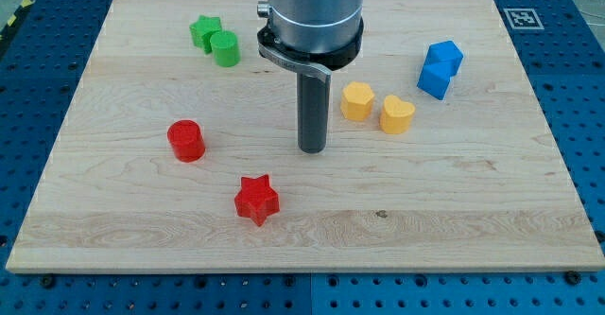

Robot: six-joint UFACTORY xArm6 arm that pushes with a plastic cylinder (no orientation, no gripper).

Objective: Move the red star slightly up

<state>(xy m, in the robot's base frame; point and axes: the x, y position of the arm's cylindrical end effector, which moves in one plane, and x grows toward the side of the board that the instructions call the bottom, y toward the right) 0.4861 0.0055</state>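
Note:
The red star (pixel 256 200) lies on the wooden board (pixel 454 211) at the lower middle-left. My tip (pixel 313 149) stands above and to the right of the star, apart from it with a clear gap of bare wood between. The dark rod rises from the tip to the grey arm body at the view's top. A red cylinder (pixel 186 140) stands to the upper left of the star.
A green star (pixel 204 31) and a green cylinder (pixel 226 48) touch at the upper left. A yellow hexagon (pixel 356 100) and a yellow heart (pixel 397 113) lie right of the rod. Two blue blocks (pixel 440 68) sit at the upper right.

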